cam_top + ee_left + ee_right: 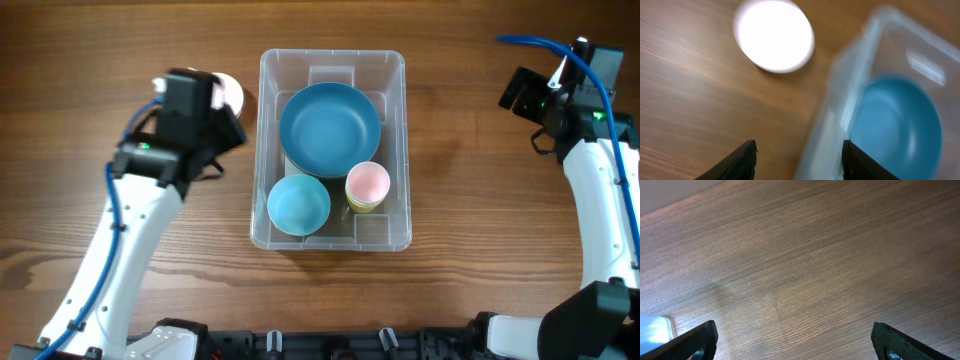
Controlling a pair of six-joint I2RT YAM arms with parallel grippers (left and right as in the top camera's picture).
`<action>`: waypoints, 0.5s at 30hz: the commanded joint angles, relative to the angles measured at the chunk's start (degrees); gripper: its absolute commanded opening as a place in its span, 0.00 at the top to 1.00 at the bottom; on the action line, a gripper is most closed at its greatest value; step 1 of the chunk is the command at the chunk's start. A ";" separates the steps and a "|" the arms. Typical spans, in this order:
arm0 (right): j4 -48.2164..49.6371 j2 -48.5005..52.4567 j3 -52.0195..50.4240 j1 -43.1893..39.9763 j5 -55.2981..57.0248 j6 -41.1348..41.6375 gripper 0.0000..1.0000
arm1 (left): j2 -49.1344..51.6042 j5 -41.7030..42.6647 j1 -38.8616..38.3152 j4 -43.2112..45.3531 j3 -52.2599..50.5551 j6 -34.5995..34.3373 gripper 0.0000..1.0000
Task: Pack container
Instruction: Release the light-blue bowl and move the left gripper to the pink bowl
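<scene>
The container [393, 130], a clear rectangular bin, sits at the middle of the wooden table [450, 270], long side running away from the arms. Open wood lies on every side of it, widest to the right.

Inside, a large blue bowl [330, 125] fills the far half almost from wall to wall. A small light-blue bowl [298, 204] sits in the near left corner. Just beside it, a pink cup [367, 184] is nested in a yellow-green cup [362, 208]. Little bare floor shows, only a strip along the near wall and the far corners.

The left gripper [799, 164] hangs over the table just left of the bin's left wall. Its jaws stand partly apart with nothing between them, only wood and the blurred rim. A white cup [774, 35] rests on the table close beyond it, near the bin's far left corner and partly hidden under the wrist from overhead.

The right gripper [795, 342] is well off to the right over bare wood, jaws spread wide and empty.
</scene>
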 commanded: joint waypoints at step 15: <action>0.13 -0.31 0.52 0.15 0.57 -0.17 0.00 | 26.08 8.83 13.81 21.86 1.03 -9.75 0.36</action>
